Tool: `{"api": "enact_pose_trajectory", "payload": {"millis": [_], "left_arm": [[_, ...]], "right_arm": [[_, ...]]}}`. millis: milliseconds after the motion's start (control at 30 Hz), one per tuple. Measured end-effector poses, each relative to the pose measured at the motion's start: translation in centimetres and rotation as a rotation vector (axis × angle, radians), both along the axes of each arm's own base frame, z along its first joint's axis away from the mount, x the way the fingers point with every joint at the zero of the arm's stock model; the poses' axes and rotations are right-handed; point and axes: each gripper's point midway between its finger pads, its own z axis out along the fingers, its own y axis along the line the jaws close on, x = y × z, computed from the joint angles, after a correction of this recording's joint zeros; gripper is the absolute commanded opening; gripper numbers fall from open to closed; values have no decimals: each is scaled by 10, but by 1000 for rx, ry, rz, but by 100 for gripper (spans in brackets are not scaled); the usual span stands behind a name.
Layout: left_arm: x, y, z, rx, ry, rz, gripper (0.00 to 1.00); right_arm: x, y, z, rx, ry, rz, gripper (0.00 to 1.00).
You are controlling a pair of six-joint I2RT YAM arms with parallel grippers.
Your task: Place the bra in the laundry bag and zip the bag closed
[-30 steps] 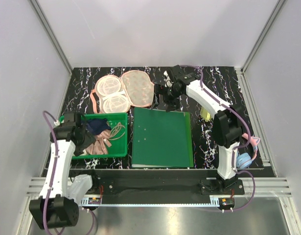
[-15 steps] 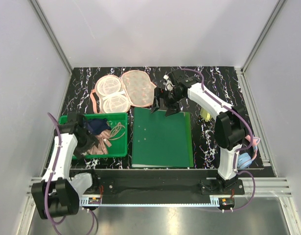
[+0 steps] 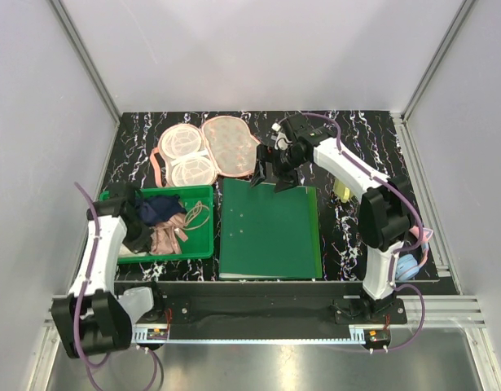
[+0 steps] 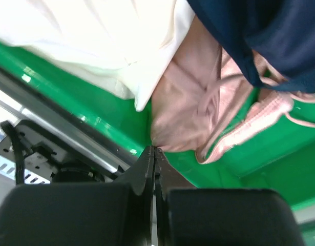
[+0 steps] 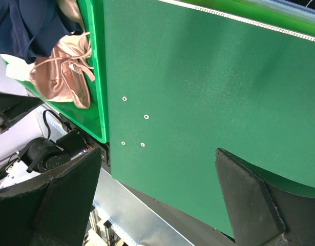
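left jaws clenched on the bra's corner, bag well off

left gripper (image 4: 154,149): jaws pressed tight together, no gap. the bra (image 4: 190,102) is drawn to a point right at their tips, so i read it as a pinch on its lower corner. the bra lies crumpled in the green bin (image 3: 203,246), partly under the dark blue cloth (image 4: 259,36) and beside the white cloth (image 4: 96,36).

right gripper (image 5: 157,154): jaws spread wide, holding nothing, hovering over the far edge of the green mat (image 3: 270,232).

the laundry bag (image 3: 209,151) lies open on the far side of the table, long axis left to right. from the left jaws it sits away and to the right, well apart, with the bin's far wall between. the right arm is much nearer the bag and the left arm is the one at the bra, so the carry looks like the left's job.

against a second ago: the left gripper has dropped a little and closed, without moving sideways. the right gripper has slid slightly left toward the bag.
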Motion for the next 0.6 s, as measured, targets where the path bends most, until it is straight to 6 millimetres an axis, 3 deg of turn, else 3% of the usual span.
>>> {"api": "enact_pose_trajectory", "payload": {"millis": [67, 267, 333, 400, 500, 600], "left_arm": [[2, 1, 15, 11, -49, 9, 0], [19, 5, 91, 56, -325, 24, 0], [23, 2, 104, 52, -387, 11, 26], [25, -3, 102, 29, -391, -23, 68], [26, -13, 76, -44, -299, -60, 79], [24, -16, 38, -83, -150, -74, 81]], "right_arm": [[0, 0, 4, 4, -7, 0, 99], [-3, -2, 16, 17, -32, 0, 100], [-4, -3, 17, 18, -34, 0, 100], [-6, -3, 17, 20, -32, 0, 100], [-9, -4, 15, 20, -20, 2, 100], [-14, -6, 12, 19, -9, 4, 100]]}}
